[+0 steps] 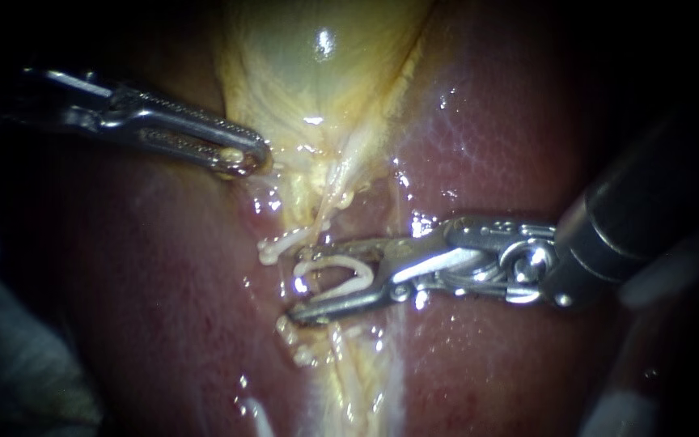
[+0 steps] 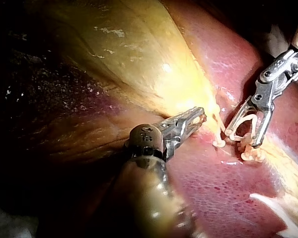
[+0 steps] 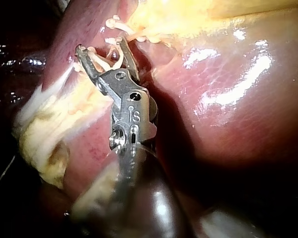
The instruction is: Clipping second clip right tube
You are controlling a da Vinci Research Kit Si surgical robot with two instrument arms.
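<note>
Both instruments grip: left instrument pinches gallbladder edge; right instrument, jaws wide, holds a clip, contents unclear.

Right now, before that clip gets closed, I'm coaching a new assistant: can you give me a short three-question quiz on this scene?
1. True or false: the right instrument holds an open white clip between its jaws.
2. What is the left instrument gripping? A) a tube B) the edge of the gallbladder C) a second clip
3. Fill in: the dark red organ on either side of the gallbladder is the ____.

Key: 1 true; 2 B; 3 liver.
</note>
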